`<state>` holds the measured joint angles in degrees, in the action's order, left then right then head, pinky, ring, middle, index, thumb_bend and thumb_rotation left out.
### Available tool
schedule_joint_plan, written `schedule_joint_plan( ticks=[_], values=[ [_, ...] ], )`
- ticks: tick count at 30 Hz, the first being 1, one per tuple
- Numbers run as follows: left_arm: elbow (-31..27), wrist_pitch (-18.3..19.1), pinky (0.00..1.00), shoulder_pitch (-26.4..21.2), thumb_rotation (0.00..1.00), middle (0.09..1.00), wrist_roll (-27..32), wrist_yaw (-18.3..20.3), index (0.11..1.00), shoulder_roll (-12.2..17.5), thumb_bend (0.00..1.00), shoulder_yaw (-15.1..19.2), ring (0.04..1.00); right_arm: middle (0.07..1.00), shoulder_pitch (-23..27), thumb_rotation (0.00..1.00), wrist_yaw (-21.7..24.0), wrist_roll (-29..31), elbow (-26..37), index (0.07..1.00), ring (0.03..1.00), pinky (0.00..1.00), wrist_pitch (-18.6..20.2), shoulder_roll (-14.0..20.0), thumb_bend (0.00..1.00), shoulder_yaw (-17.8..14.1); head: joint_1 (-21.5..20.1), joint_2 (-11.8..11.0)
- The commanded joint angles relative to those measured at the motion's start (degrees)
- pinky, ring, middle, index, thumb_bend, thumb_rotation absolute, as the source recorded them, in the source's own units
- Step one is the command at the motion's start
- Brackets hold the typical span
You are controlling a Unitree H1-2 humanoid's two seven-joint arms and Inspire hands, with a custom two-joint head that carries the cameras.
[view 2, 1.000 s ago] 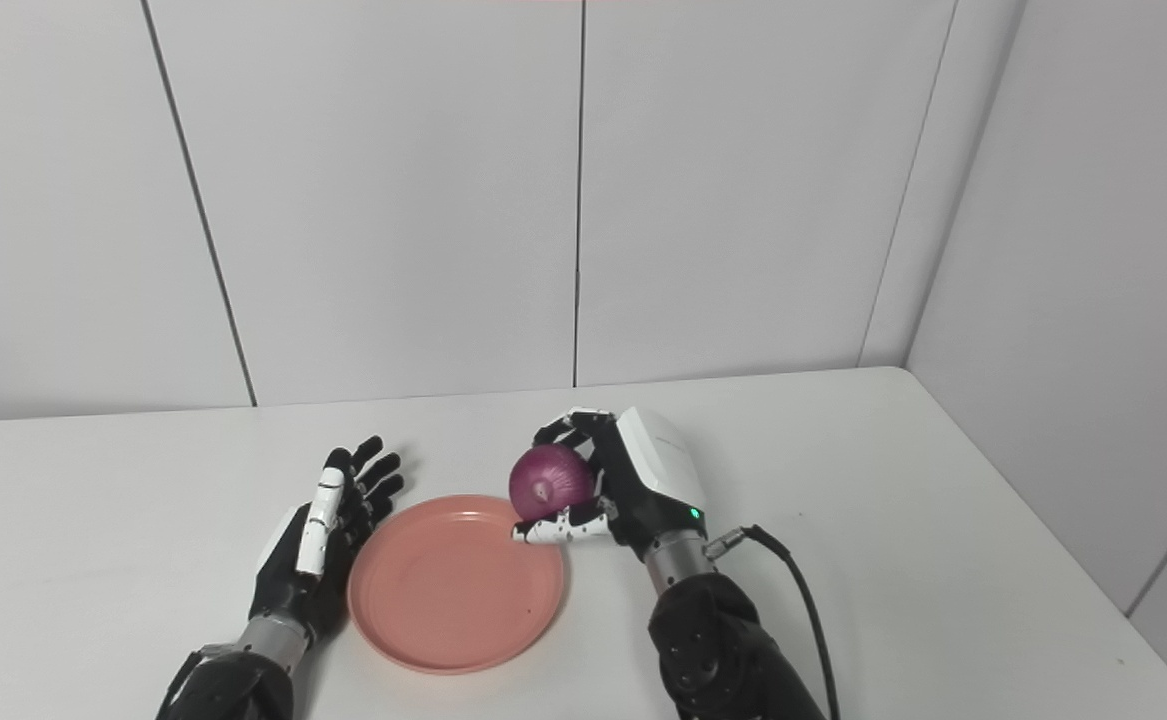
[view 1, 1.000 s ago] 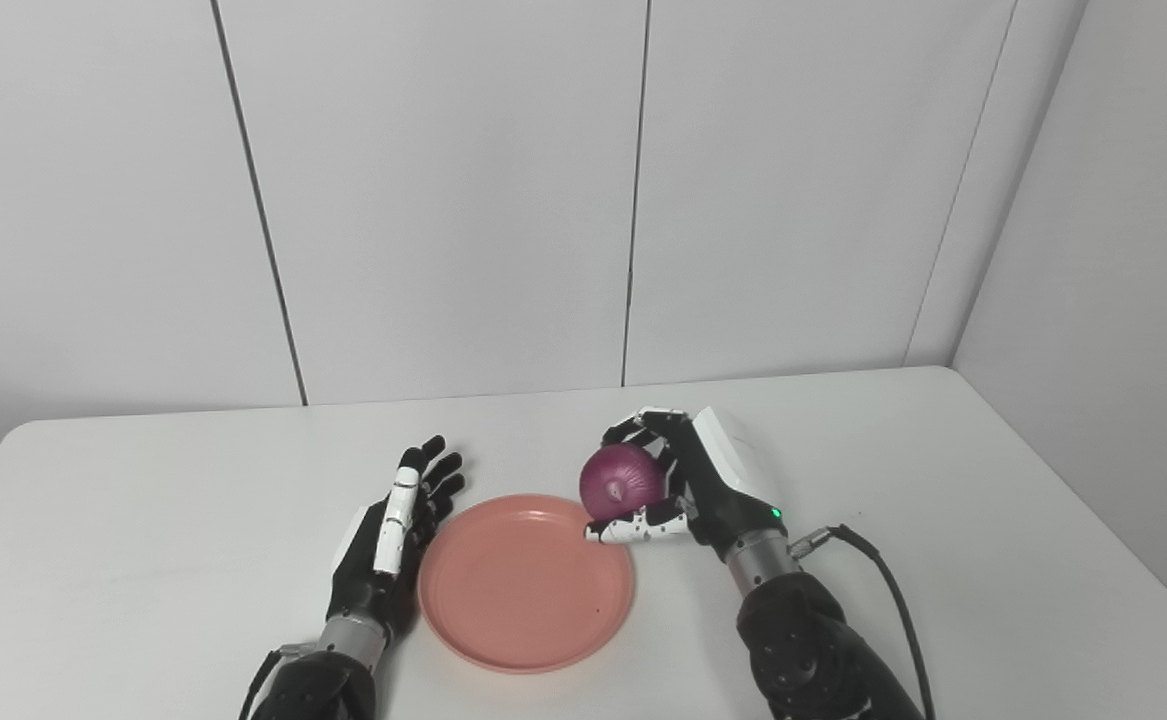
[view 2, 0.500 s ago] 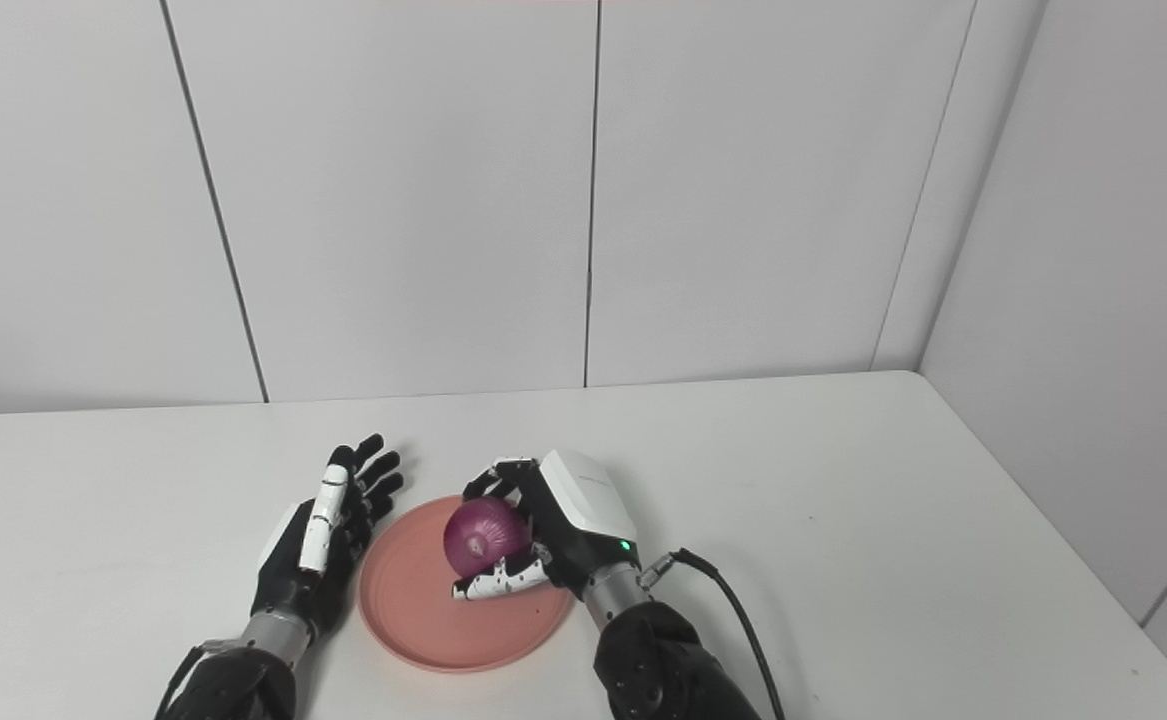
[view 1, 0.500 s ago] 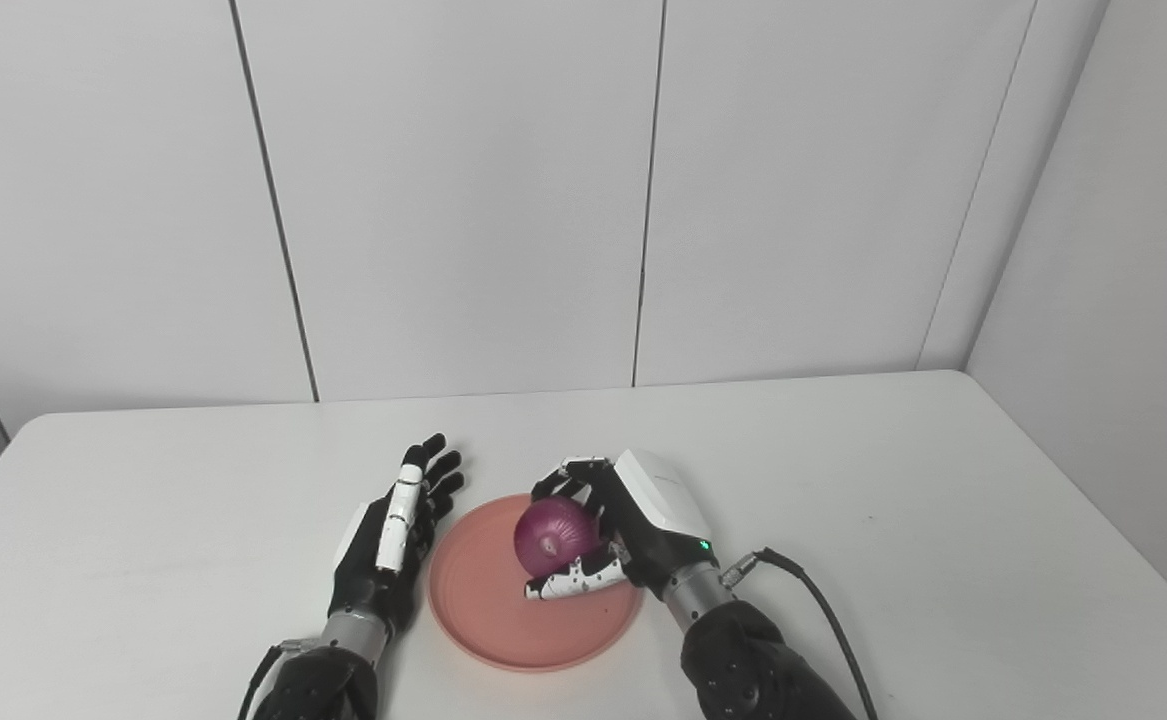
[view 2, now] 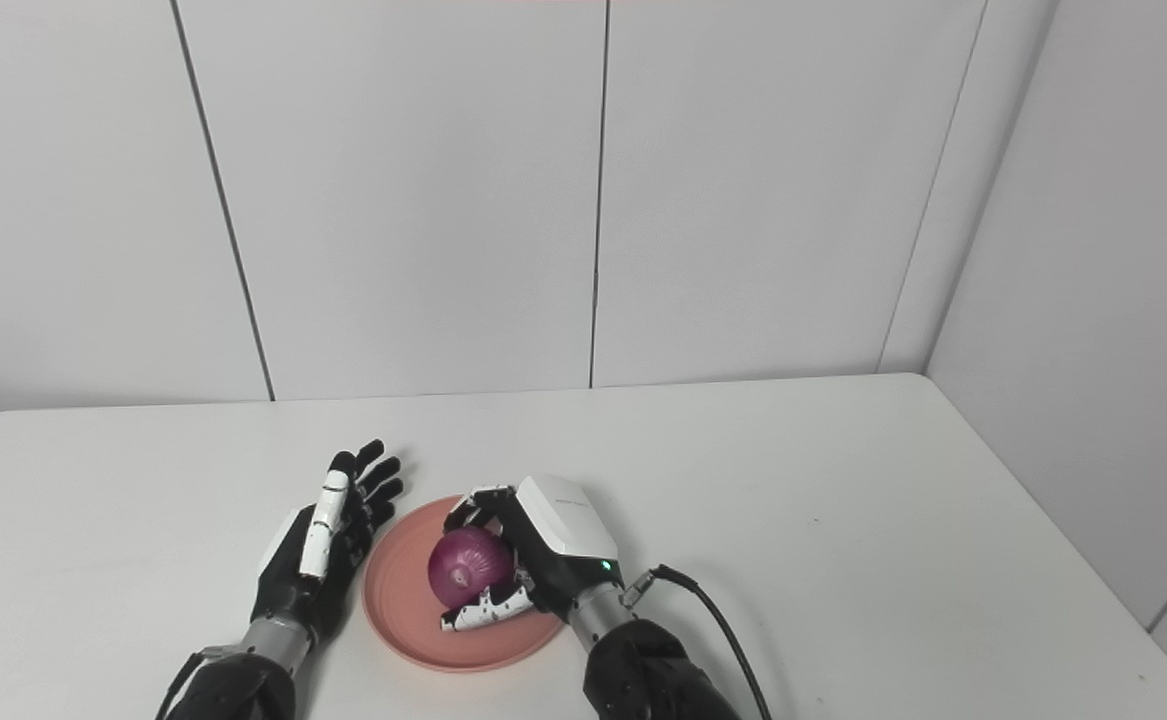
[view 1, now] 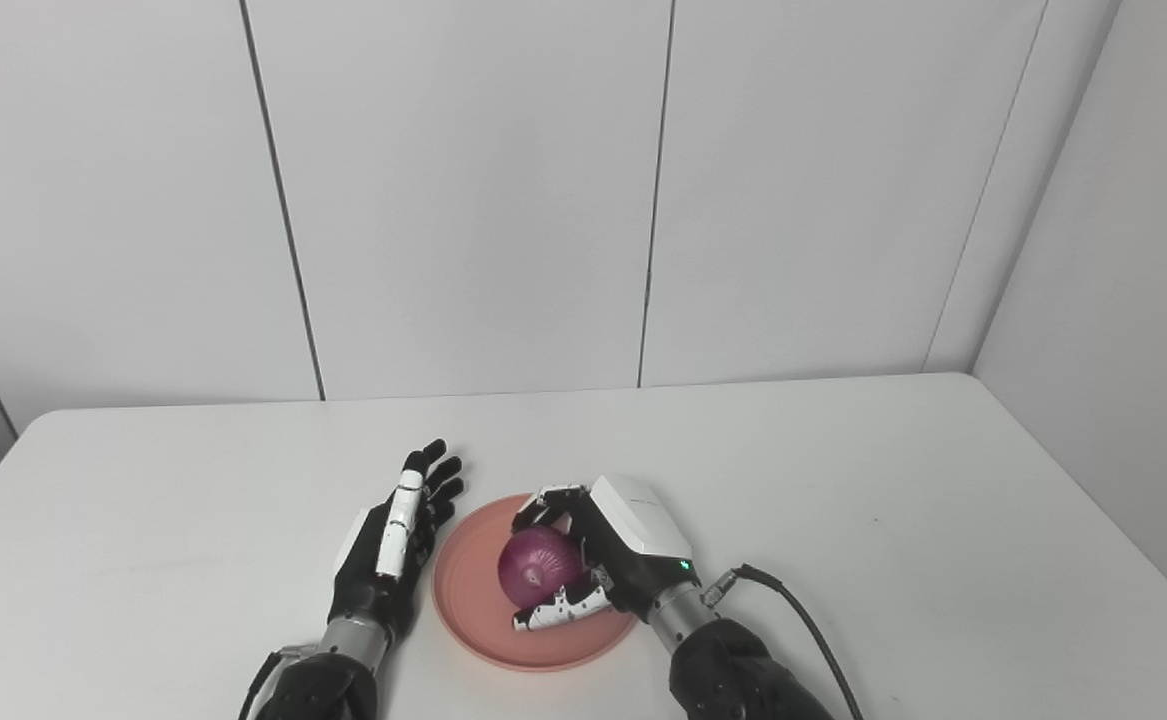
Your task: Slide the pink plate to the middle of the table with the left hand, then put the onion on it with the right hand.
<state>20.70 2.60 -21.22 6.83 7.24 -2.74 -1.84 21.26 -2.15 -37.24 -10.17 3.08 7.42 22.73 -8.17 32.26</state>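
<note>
Centrally, right hand (view 1: 611, 565) clasps onion (view 1: 540, 566) low over pink plate (view 1: 463, 600) for release; left hand (view 1: 391, 545), fingers spread and empty, sits beside its rim.

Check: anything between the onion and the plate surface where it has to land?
Nothing visible. The right hand holds the onion directly over the pink plate, whose surface is bare. The open left hand sits beside the rim.

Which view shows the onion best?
Neither by much. The left eye view shows the red onion a little larger, on the pink plate, inside the right hand. The right eye view shows the same face, fingers equally covering its far side.
</note>
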Motion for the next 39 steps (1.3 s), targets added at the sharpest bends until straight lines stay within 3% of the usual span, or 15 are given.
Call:
schedule_joint_plan(
  ticks=[1,3,7,8,11,13,14,15,18,20,23,25,32,36,39],
  values=[
    [-2.2,-1.9,0.96,-1.7,1.00,0.927,-0.6,0.0,0.919,-0.1,0.65,-0.2,0.930,0.447,2.4,0.00,-1.4,-0.8,0.8,0.511,0.362,0.29,-2.6,-0.2,0.52,-0.1,-0.1,0.0],
    [-2.3,-1.8,0.96,-1.7,1.00,0.927,-0.4,0.1,0.919,-0.1,0.65,-0.1,0.929,0.428,2.4,0.00,-2.2,-0.9,0.2,0.535,0.416,0.35,-4.1,-0.1,0.51,-0.1,-0.1,0.0],
    [-2.5,-1.6,0.96,-1.6,1.00,0.927,-0.1,0.2,0.920,-0.3,0.65,-0.2,0.928,0.479,2.3,0.00,-3.4,-1.7,-0.4,0.508,0.576,0.52,-5.9,0.3,0.52,0.0,-0.2,0.0],
    [-2.6,-1.5,0.96,-1.6,1.00,0.926,-0.1,0.2,0.920,-0.3,0.65,-0.2,0.928,0.605,2.3,0.07,-3.4,-1.8,-0.3,0.501,0.636,0.59,-6.0,0.3,0.51,0.0,-0.2,0.0],
    [-2.8,-1.4,0.96,-1.5,1.00,0.928,-0.3,0.4,0.922,-0.2,0.65,-0.4,0.928,0.716,2.1,0.12,-3.6,-2.9,0.1,0.497,0.703,0.66,-6.2,0.5,0.50,0.0,-0.3,0.0],
    [-2.8,-1.5,0.96,-1.3,1.00,0.928,-0.3,0.4,0.923,-0.2,0.65,-0.5,0.927,0.786,1.9,0.17,-3.5,-3.4,0.4,0.744,0.768,0.74,-6.1,0.6,0.53,0.0,-0.3,0.0],
    [-2.8,-1.5,0.96,-1.3,1.00,0.929,-0.4,0.3,0.924,-0.1,0.65,-0.5,0.927,0.812,1.8,0.24,-3.4,-3.6,0.6,0.794,0.795,0.77,-6.0,0.7,0.54,0.0,-0.3,0.0],
    [-2.8,-1.7,0.96,-1.3,1.00,0.929,-0.4,0.4,0.924,-0.1,0.65,-0.5,0.927,0.812,1.7,0.24,-3.4,-3.6,0.8,0.794,0.795,0.77,-6.1,0.7,0.54,0.0,-0.3,0.0],
    [-2.7,-1.9,0.95,-1.2,1.00,0.927,-0.4,0.3,0.922,0.0,0.65,-0.5,0.922,0.878,1.1,0.47,-3.0,-3.2,2.1,0.872,0.862,0.86,-6.0,0.7,0.57,-0.4,-0.3,-0.1],
    [-2.8,-1.8,0.95,-1.2,1.00,0.926,-0.3,0.3,0.920,-0.1,0.65,-0.4,0.921,0.893,0.7,0.51,-2.9,-2.8,2.7,0.888,0.877,0.88,-6.1,0.7,0.58,-0.7,-0.3,-0.1],
    [-3.0,-1.7,0.95,-1.1,1.00,0.925,-0.1,0.4,0.918,-0.1,0.65,-0.3,0.920,0.932,0.2,0.70,-2.5,-2.2,3.6,0.930,0.915,0.91,-6.4,1.2,0.63,-1.0,-0.2,-0.2],
    [-3.2,-1.4,0.95,-0.9,1.00,0.924,0.0,0.3,0.918,-0.1,0.65,-0.3,0.920,0.940,-0.1,0.75,-2.4,-1.5,4.1,0.938,0.922,0.91,-6.9,1.5,0.64,-1.3,-0.1,-0.1],
    [-3.6,-1.9,0.95,-0.2,1.00,0.927,0.1,0.6,0.918,-0.1,0.65,-0.2,0.926,0.959,-1.7,0.85,-4.5,4.3,4.3,0.949,0.932,0.92,-11.5,1.1,0.65,-4.8,0.4,-0.1],
    [-4.1,-1.8,0.95,0.2,1.00,0.929,0.5,0.8,0.920,-0.1,0.65,-0.2,0.926,0.988,-2.7,0.96,-2.6,10.3,4.8,0.978,0.966,0.92,-11.1,0.1,0.67,-7.8,1.1,0.0],
    [-4.6,-1.7,0.95,0.5,1.00,0.928,0.3,0.7,0.919,-0.1,0.64,-0.2,0.924,0.999,-3.2,0.97,-1.4,15.7,5.1,0.983,0.978,0.93,-10.7,-0.9,0.63,-10.4,2.7,0.5]
  ],
)
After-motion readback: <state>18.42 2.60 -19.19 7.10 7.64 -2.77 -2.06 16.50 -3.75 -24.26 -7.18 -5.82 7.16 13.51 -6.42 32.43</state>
